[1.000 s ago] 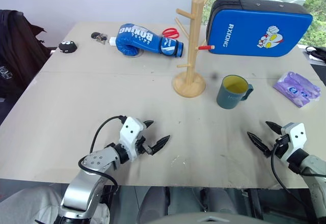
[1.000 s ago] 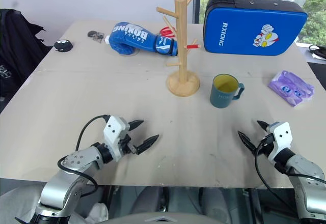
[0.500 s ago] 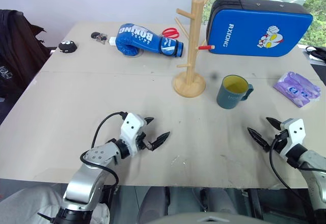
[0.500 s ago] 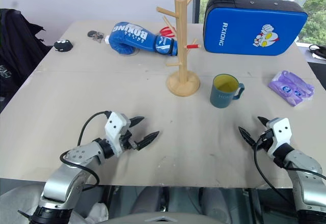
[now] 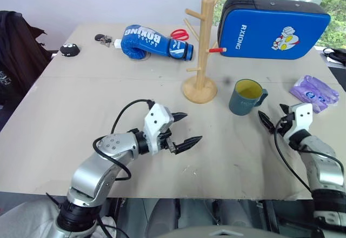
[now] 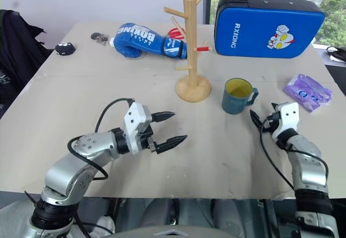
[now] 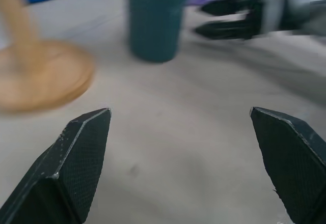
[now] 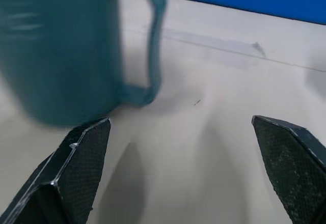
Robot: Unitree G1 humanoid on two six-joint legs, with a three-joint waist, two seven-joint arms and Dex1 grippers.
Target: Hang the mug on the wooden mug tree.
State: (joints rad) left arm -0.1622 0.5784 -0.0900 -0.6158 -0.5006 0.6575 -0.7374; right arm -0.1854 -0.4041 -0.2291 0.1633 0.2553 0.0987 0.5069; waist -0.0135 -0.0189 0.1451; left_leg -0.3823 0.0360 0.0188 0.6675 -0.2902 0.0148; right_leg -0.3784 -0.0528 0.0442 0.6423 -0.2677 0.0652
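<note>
The teal-blue mug (image 5: pixel 246 97) with a yellow inside stands upright on the table, its handle (image 8: pixel 153 40) turned toward my right gripper. To its left stands the wooden mug tree (image 5: pixel 204 43) on a round base (image 7: pixel 41 76), one peg red-tipped. My right gripper (image 5: pixel 271 112) is open, just right of the mug and close to the handle, holding nothing. My left gripper (image 5: pixel 193 127) is open and empty, hovering over the middle of the table in front of the tree. In the left wrist view, the mug (image 7: pixel 155 23) is ahead, with the right gripper's fingers (image 7: pixel 239 18) beside it.
A blue boxing glove (image 5: pixel 157 42) and red scissors (image 5: pixel 181 34) lie behind the tree. A blue strike pad (image 5: pixel 273 28) stands at the back right. A purple packet (image 5: pixel 314 93) lies right of the mug. A small black object (image 5: pixel 70 48) and keys (image 5: pixel 104 39) sit far left.
My left gripper has risen and swung right toward the table's middle. My right gripper has moved forward, up to the mug's handle side. Both stay open.
</note>
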